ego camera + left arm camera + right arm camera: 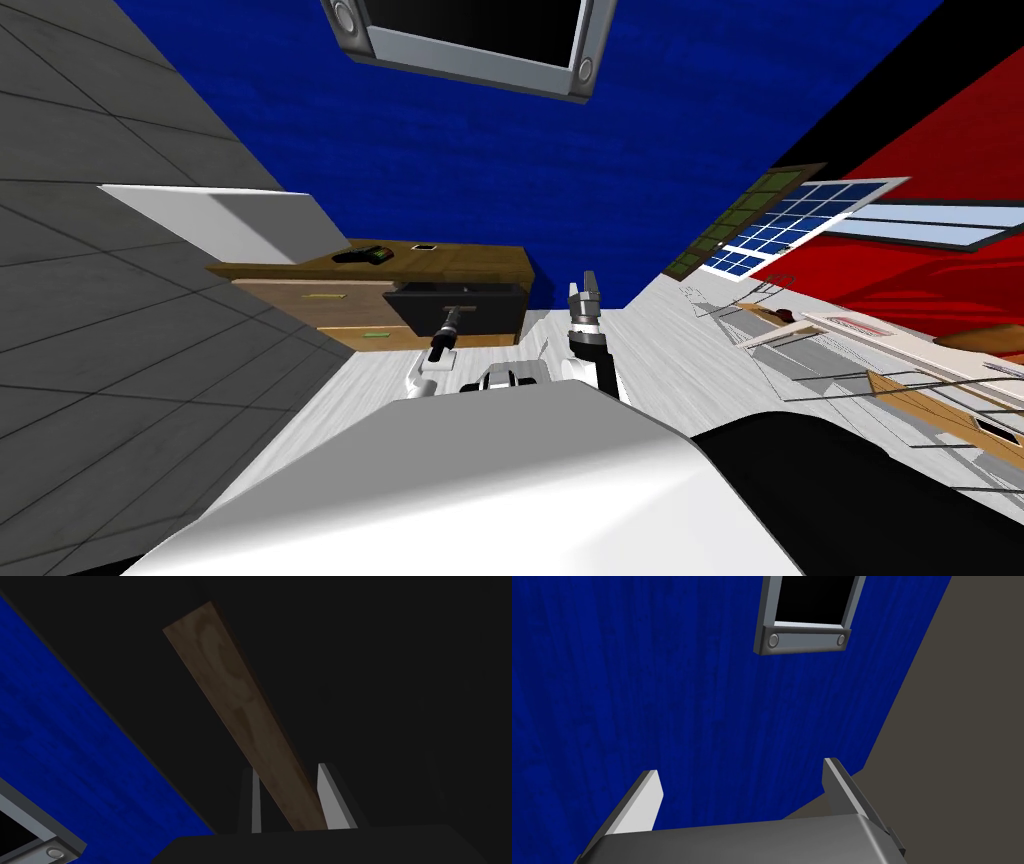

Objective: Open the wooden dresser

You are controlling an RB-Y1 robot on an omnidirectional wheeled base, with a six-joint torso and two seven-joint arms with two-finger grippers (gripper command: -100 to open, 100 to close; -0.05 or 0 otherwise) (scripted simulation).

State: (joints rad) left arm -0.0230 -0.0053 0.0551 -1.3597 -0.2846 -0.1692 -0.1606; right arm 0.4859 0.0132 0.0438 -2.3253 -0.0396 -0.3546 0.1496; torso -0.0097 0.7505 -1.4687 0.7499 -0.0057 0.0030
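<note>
Left fingers [331,796] are closed tight on the wooden drawer handle [225,686] of the dresser [300,295], at eleven o'clock. Right fingers [643,803], at twelve o'clock, are spread wide and empty.

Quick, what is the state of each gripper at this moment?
Left gripper: closed on a wooden strip.
Right gripper: open, holding nothing.
</note>
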